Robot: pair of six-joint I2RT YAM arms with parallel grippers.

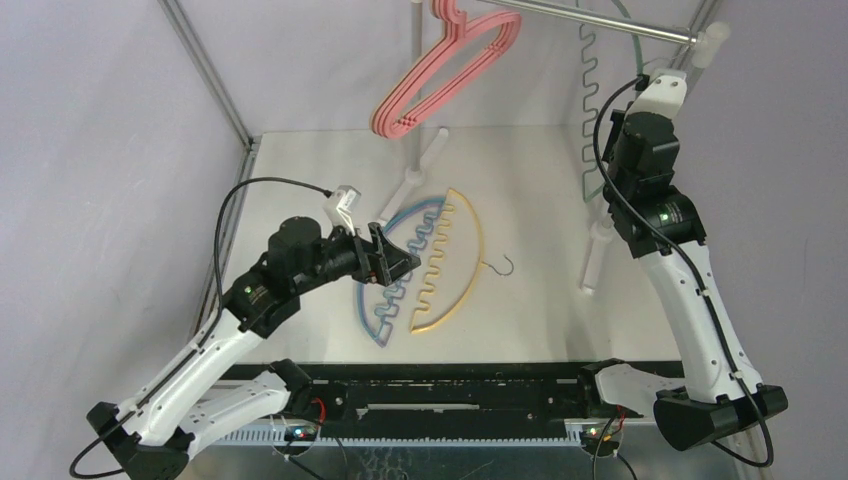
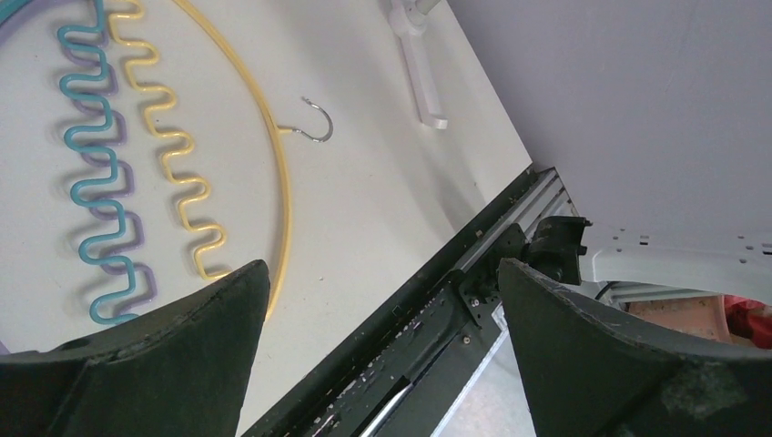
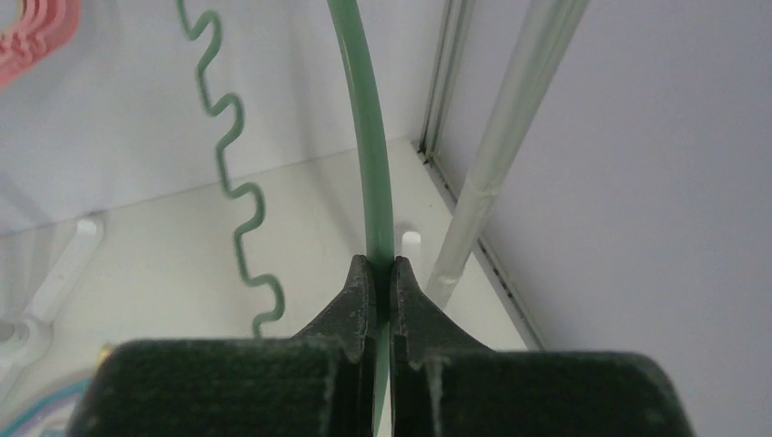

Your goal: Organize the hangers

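White surface, grey walls, metal rail across the far right corner on white poles. Pink hangers hang as a tight stack at far centre, so that batch looks sorted.

Right gripper is up by the rail, jaws pinched tight on the arc of the green hanger, wavy bar dangling to its left. My guess: holding the thin arc leaves the hook end free for the rail.

Left gripper hovers high over the pile at mid surface, jaws wide apart, nothing between them. Probably lining up the next pick.

Pile: yellow hanger lies flat, metal hook pointing right. Blue hanger is just left of it, lying on the purple hanger. All three are on the surface, none on the rail yet.

Can't see:
- Green hanger's hook is just a thin wire near the rail overhead and outside the wrist view, so I can't tell if it's on the rail.
- Pink hook tops are cropped. The stack is too tight to count, and I can't pick out a beige one.
- Left arm covers the middle of blue and purple overhead, and their hooks aren't visible.
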